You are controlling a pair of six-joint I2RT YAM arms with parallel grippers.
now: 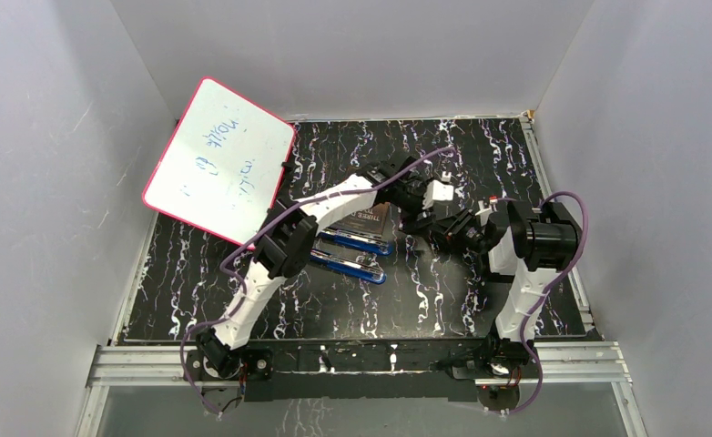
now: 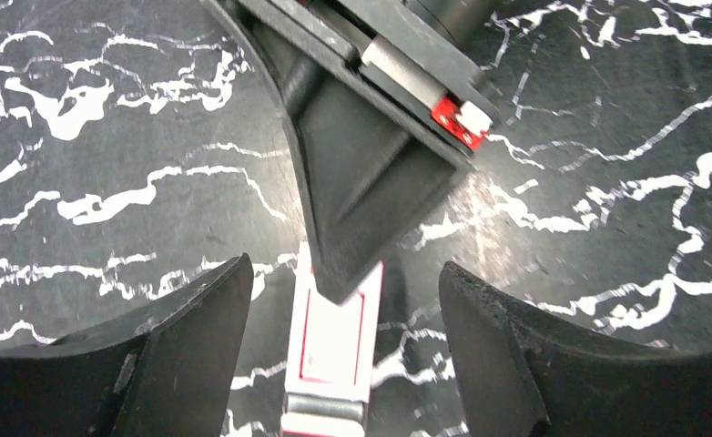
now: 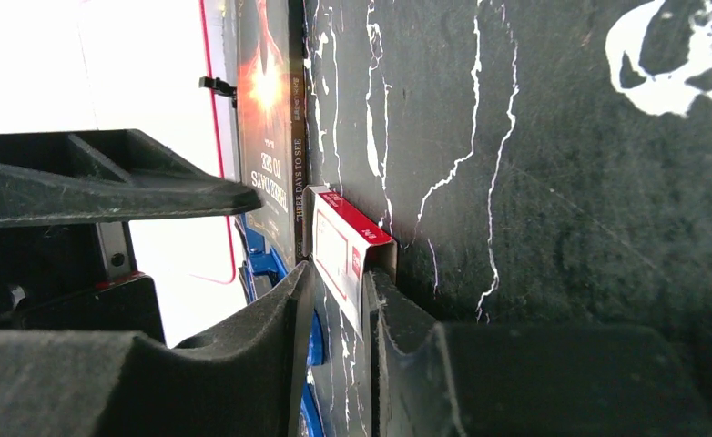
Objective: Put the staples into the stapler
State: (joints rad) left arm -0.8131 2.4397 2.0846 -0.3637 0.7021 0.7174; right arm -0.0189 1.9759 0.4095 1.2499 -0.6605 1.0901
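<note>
Staples hidden; right fingers [image 3: 243,364] pinch the red-and-white box [image 3: 339,250].

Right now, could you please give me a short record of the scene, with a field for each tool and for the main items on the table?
left tool: open, fingers on either side of the box, not touching it
right tool: shut on the small red-and-white box, holding it above the table
blue staplers: two, lying side by side next to the book
staples: none clearly visible
whiteboard: leaning against the left wall
</note>
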